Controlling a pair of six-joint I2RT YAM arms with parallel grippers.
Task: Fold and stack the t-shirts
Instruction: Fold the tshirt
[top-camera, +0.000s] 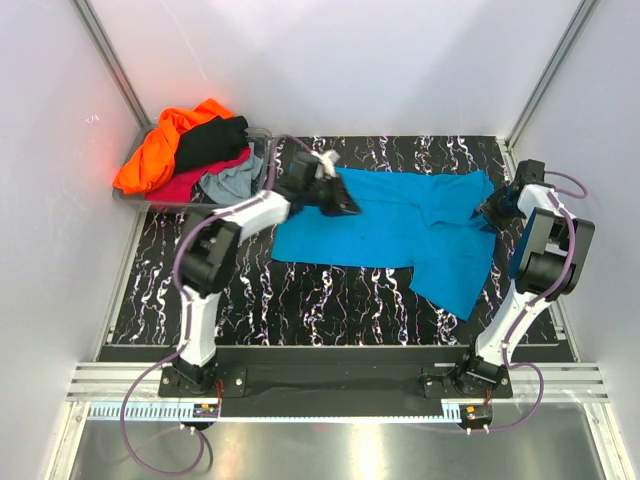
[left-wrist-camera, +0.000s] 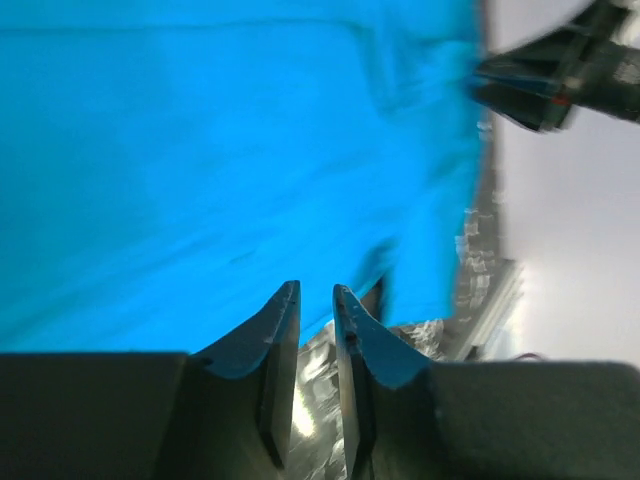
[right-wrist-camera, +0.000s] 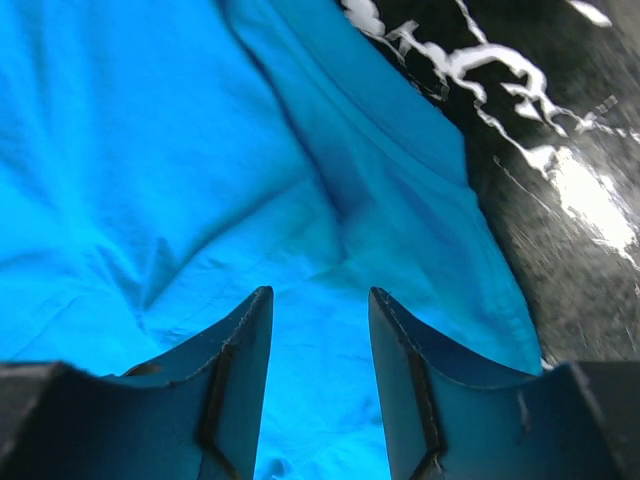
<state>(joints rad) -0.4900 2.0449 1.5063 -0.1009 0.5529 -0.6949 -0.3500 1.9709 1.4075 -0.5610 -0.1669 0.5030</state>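
**Top view.** We see a turquoise t-shirt (top-camera: 400, 225) lying spread on the black marbled table (top-camera: 300, 290). It runs from the table's middle out toward 3 o'clock, and one part of it reaches down toward 5 o'clock. At 10 o'clock from the table's middle stands a clear bin (top-camera: 266, 150). It holds a loose heap of shirts: the orange t-shirt (top-camera: 160, 150) is at the heap's 9 o'clock side and spills over the rim. The black t-shirt (top-camera: 210, 140) lies at 12 o'clock, the crimson t-shirt (top-camera: 185, 185) at 6 o'clock, and the grey t-shirt (top-camera: 232, 180) at 4 o'clock. The left gripper (top-camera: 345, 205) is over the turquoise shirt's 9 o'clock edge, and the right gripper (top-camera: 495, 212) is at its 3 o'clock edge.

**Left wrist view.** The left gripper (left-wrist-camera: 315, 288) has its fingers parted by a narrow slit. We see marbled table through the slit and no cloth pinched in it, so the tool is released. The turquoise shirt (left-wrist-camera: 200, 150) fills the field beyond the tips, from 9 o'clock round to 1 o'clock.

**Right wrist view.** The right gripper (right-wrist-camera: 320, 292) has its fingers standing clearly apart. The turquoise shirt (right-wrist-camera: 150, 150) lies creased beneath and between them, and we see nothing clamped. The shirt's hemmed edge runs toward 4 o'clock, and bare table shows at 2 o'clock.
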